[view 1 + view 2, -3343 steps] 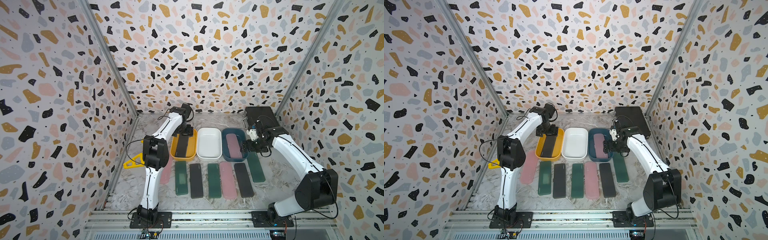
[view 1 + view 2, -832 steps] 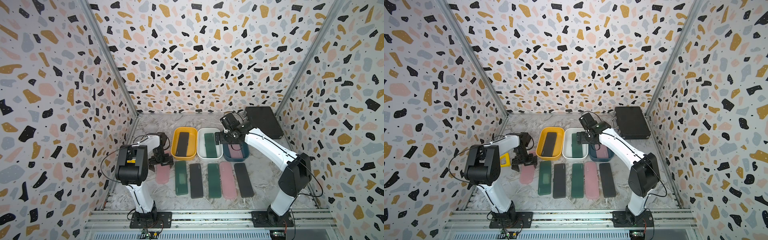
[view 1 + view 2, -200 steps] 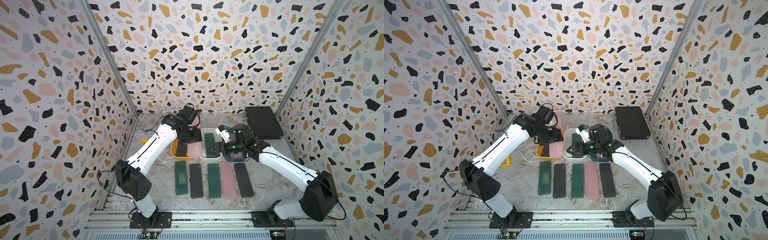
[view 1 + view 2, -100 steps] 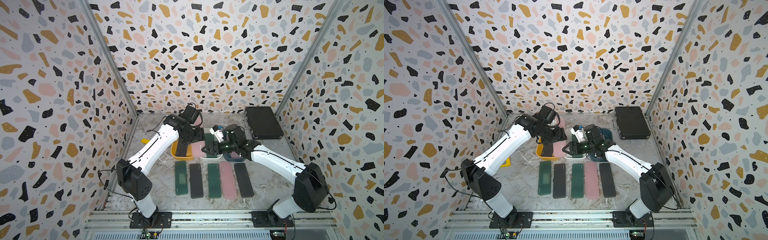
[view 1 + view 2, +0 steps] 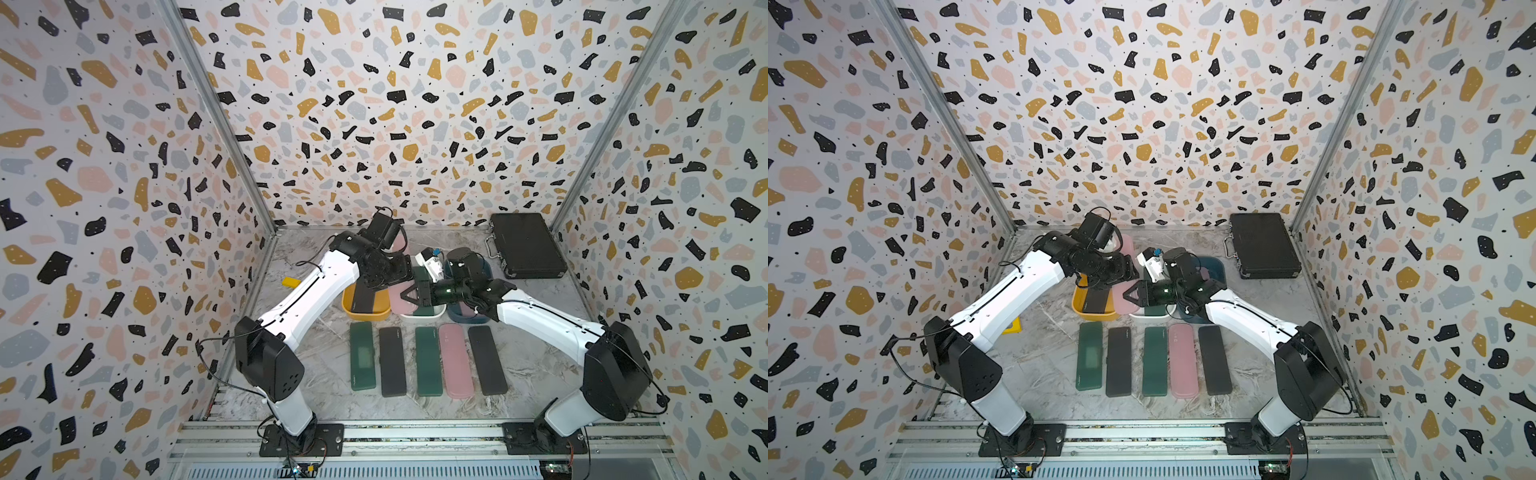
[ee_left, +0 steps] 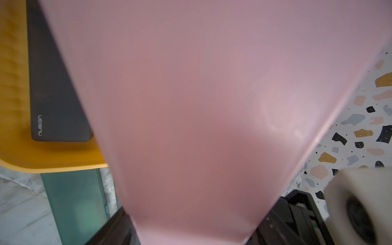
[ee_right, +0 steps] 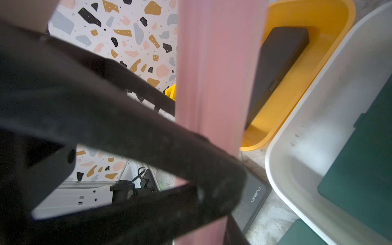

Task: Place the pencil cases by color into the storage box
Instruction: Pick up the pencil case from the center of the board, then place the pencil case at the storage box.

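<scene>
Bench [image 5: 316,374], grey marble pattern. A small yellow plastic piece [image 5: 291,281] lies near the left edge, well apart from the rest.

Three oblong plastic bins stand side by side across the middle of the bench.
- Yellow bin [image 5: 365,316]: one black pencil case [image 5: 363,300] lies flat inside.
- Left gripper [image 5: 397,274]: clamped on the lifted matte pink pencil case [image 5: 398,298]. The case is in the air, tilted, above the adjoining rims of the yellow bin and the white bin [image 5: 422,318]. It fills most of the left wrist view.
- Right gripper [image 5: 409,293]: reaches in from the right, jaws drawn in on the same lifted pink case. In the right wrist view a black finger [image 7: 148,137] lies across its face. Both arms hold it.
- White bin: one dark green pencil case [image 7: 360,159] lies inside.
- Dark blue bin [image 5: 465,320]: mostly under the right arm, contents cannot be made out.

Back right corner: a large black briefcase [image 5: 525,245] with a handle, closed and flat.

Towards the front edge, just in front of the bins, five cases lie flat and parallel, close but apart:
- left green case [image 5: 362,356]
- left black case [image 5: 392,360]
- middle green case [image 5: 428,360]
- bench pink case [image 5: 456,360]
- right black case [image 5: 487,359]
</scene>
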Robot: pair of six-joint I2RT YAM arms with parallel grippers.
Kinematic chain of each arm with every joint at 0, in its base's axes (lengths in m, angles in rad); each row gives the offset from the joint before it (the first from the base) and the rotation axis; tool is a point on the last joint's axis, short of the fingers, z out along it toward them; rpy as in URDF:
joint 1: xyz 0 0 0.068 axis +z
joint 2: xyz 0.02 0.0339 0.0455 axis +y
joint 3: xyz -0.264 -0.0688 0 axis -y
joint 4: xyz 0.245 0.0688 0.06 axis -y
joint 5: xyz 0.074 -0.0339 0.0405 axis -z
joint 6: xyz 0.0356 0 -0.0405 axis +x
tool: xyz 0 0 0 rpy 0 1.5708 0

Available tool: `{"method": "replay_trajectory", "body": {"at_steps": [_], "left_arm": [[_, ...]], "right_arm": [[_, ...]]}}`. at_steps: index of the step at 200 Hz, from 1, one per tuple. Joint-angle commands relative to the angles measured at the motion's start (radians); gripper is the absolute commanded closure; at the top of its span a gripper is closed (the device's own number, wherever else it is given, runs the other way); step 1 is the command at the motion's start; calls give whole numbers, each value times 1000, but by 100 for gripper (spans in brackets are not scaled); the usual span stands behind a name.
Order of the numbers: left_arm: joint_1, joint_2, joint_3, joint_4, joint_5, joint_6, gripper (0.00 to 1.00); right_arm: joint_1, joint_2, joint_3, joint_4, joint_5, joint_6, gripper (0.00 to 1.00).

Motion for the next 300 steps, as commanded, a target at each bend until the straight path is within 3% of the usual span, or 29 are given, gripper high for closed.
{"method": "replay_trajectory", "body": {"at_steps": [1, 35, 108, 161, 206, 300], "left_arm": [[-6, -35, -16, 45, 8, -14, 31], [-6, -41, -30, 57, 7, -17, 29], [-6, -71, -31, 90, 14, 24, 0], [-6, -99, -29, 100, -36, 76, 0], [-6, -164, -78, 102, -155, 113, 0], [-6, -309, -176, 64, -196, 172, 0]], "right_arm": [[5, -5, 37, 36, -1, 2, 72], [6, -5, 38, 33, -1, 2, 76], [6, -5, 57, -35, 16, -18, 79], [5, -12, 72, -121, 50, -72, 78], [-21, -33, 103, -259, 100, -156, 78], [-294, -90, 96, -511, 79, -280, 77]]}}
